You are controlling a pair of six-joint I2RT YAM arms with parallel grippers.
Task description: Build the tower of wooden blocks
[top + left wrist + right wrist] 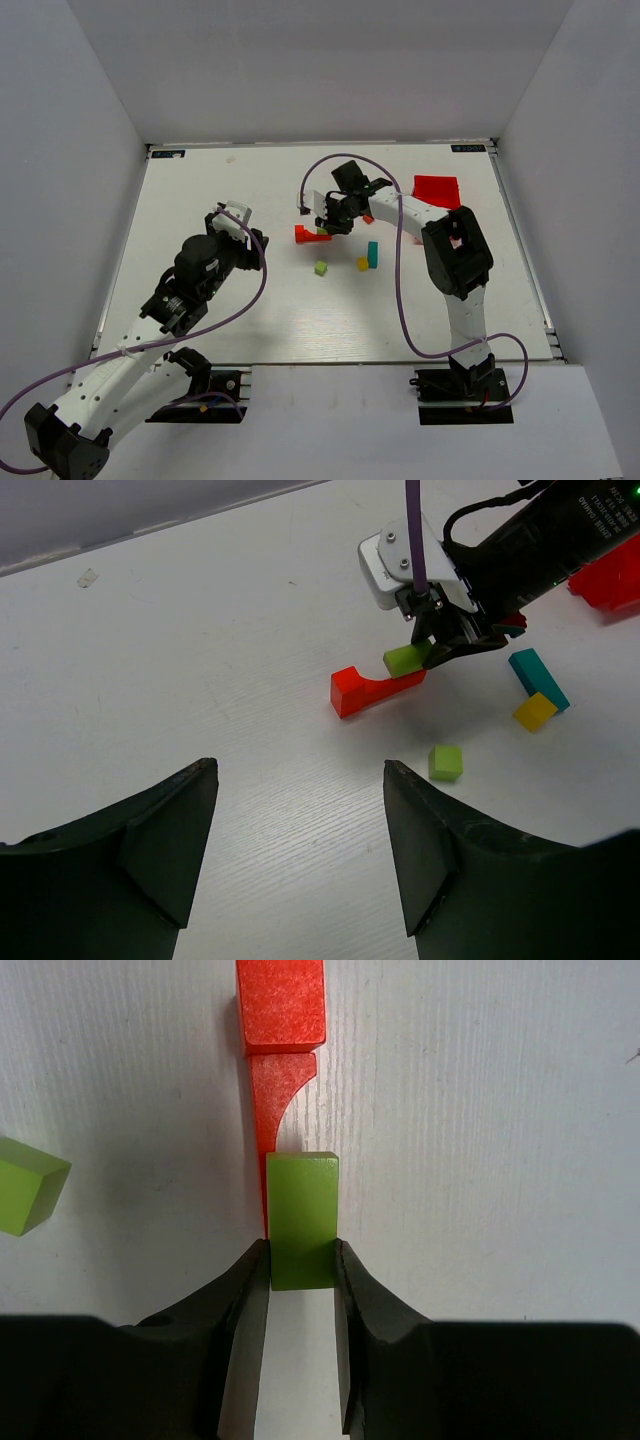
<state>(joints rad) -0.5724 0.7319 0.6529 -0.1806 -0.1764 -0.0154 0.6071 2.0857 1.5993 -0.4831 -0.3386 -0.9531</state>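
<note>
A white counter is seen carrying a red arch piece, a lime-green cube, a yellow cube touching a teal bar, and a red bin near its far edge.

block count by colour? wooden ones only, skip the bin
Lime-green: 2 (lime-green block in the right gripper, lime-green cube loose)
Red: 2 (red arch, red block at its end)
Teal: 1 (teal bar)
Yellow: 1 (yellow cube)
Orange-red: 1 (orange-red piece, mostly hidden)
Total: at least 7

nothing legible — white lettering on the right arm is too blurred to read.
</note>
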